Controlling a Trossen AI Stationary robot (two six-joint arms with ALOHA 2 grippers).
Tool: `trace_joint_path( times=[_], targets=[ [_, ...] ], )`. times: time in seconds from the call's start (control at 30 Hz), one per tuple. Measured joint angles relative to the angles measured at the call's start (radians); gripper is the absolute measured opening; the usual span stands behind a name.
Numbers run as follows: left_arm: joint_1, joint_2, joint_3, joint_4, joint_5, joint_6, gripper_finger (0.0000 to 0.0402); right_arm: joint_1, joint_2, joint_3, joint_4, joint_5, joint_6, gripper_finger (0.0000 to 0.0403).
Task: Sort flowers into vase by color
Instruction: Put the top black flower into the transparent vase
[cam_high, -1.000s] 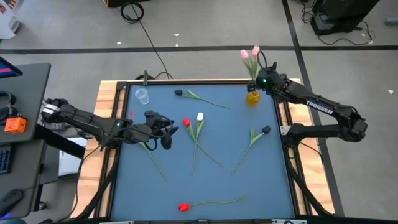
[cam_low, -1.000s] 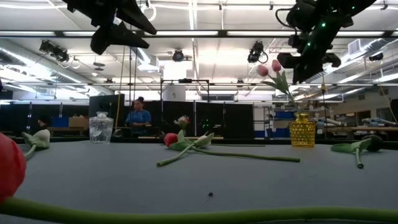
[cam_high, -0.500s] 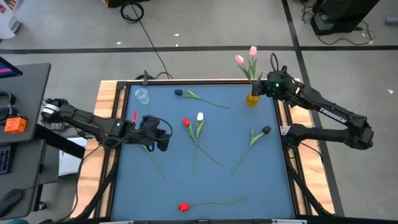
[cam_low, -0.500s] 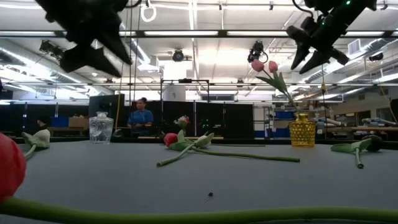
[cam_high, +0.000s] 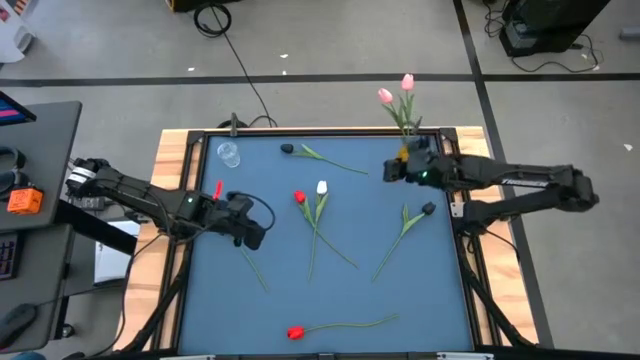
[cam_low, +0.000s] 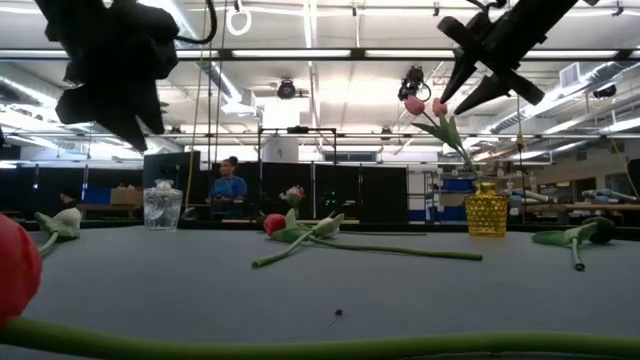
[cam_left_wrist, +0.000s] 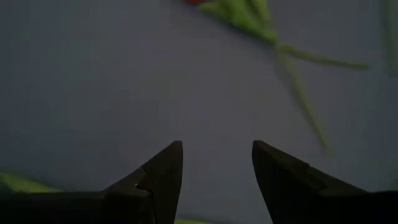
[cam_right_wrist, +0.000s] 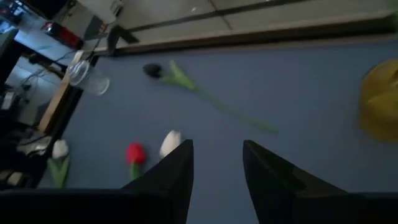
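Right hand (cam_high: 388, 172) open beside yellow vase (cam_low: 487, 208), pink tulips (cam_high: 396, 90) inside

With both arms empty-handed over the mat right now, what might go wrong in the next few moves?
1. The right gripper, jaws open, hangs beside the yellow vase holding two pink tulips; a careless swing might topple it.
2. The red tulip and white tulip lie with stems crossing, so a grab may lift both.
3. The left gripper, jaws open, hovers over a loose stem and could drag it.
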Motion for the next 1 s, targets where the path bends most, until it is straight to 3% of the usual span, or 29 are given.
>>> trace_joint_path(
  times=[0.13,0.33,0.43,0.73,1.0],
  targets=[
    [0.0,0.0,0.0,-0.003,0.025,0.046,0.0199,0.092,0.083,0.0,0.061,-0.005,0.104,0.0146],
    [0.0,0.0,0.0,0.038,0.026,0.16,0.0199,0.132,0.234,0.0,0.088,-0.244,0.235,0.0146],
    [-0.002,0.0,0.0,0.059,0.027,0.259,0.0199,0.173,0.295,0.011,0.095,-0.294,0.299,0.0146],
    [-0.044,0.0,0.0,0.075,0.055,0.35,0.0199,0.301,0.397,0.125,0.103,-0.301,0.411,0.0146],
    [-0.19,-0.02,0.0,0.046,-0.023,0.209,0.0193,0.366,0.454,0.179,0.099,-0.329,0.465,0.0146]
  ],
)
